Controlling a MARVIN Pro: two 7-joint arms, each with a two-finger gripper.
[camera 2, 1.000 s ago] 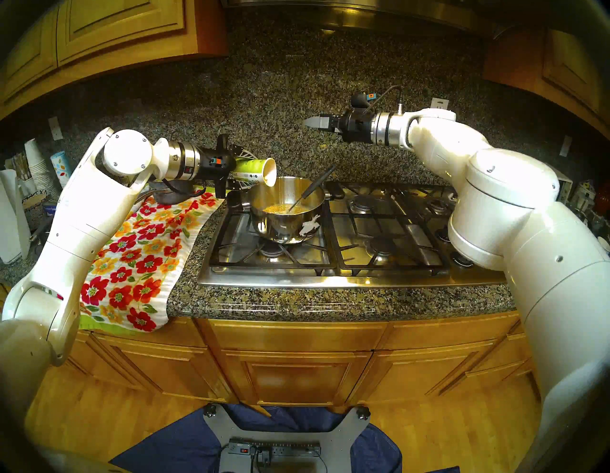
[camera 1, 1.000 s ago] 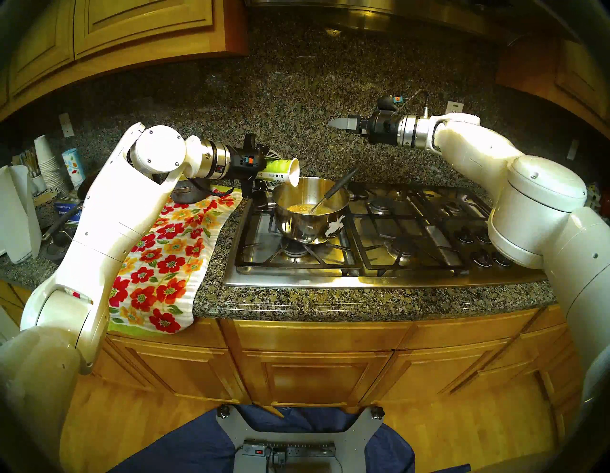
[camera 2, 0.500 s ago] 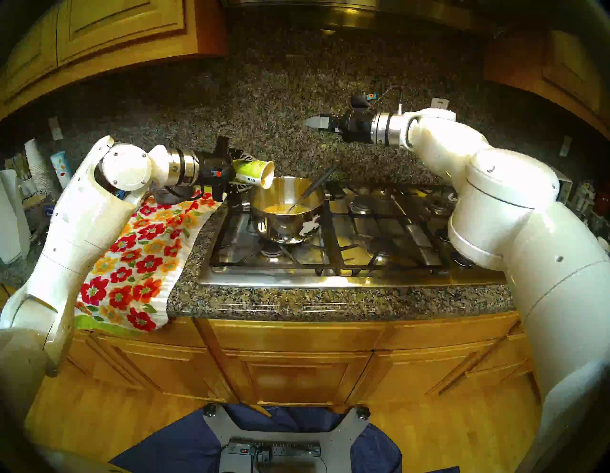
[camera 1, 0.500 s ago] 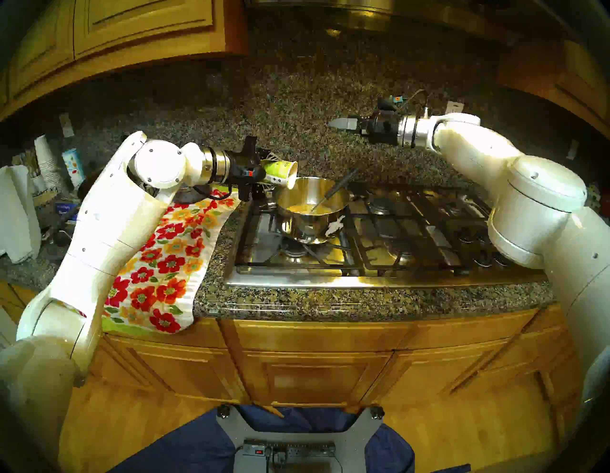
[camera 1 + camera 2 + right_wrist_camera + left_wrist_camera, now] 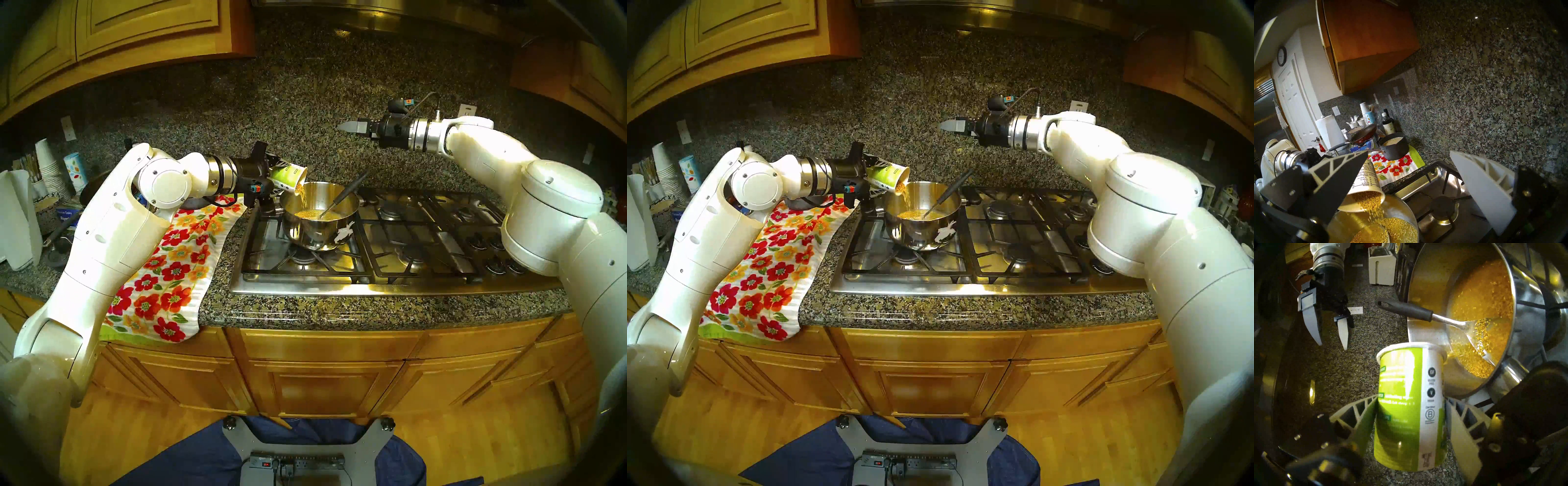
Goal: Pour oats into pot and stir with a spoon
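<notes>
Setting: granite tabletop (image 5: 339, 310) with a gas cooktop (image 5: 390, 237) let into it, wooden cabinets above and below.
Left jaws: the left gripper (image 5: 1411, 414) is clamped on the lower body of a white paper cup with a green band (image 5: 1409, 405), one ribbed finger on each side; the cup is tipped mouth-down over the pot's near rim.
Right jaws: the right gripper (image 5: 346, 127) hangs wide apart and empty, above and behind the pot, well apart from everything.
Oats: the oats (image 5: 1373, 210) fall in a thin stream from the cup's mouth and lie as a loose yellow mass on the pot floor.
Pot: the stainless-steel saucepan (image 5: 319, 230) stands on the front-left burner grate, a torn white sticker on its side.
Spoon: the spoon (image 5: 1425, 313) leans on the rim, bowl down in the oats, dark handle slanting up and out, free of both grippers.
Cup handling: probably light and thin-walled, easily crushed, so a gentle hold low on the body suits it.
Oat handling: dry, free-running, likely to scatter if the mouth drifts off the rim.
Spoon handling: rigid; the dark grip, mid-length, looks the place to take it, though it may slide along the rim when touched.
Nearby: a floral towel (image 5: 176, 268) lies left of the cooktop.
</notes>
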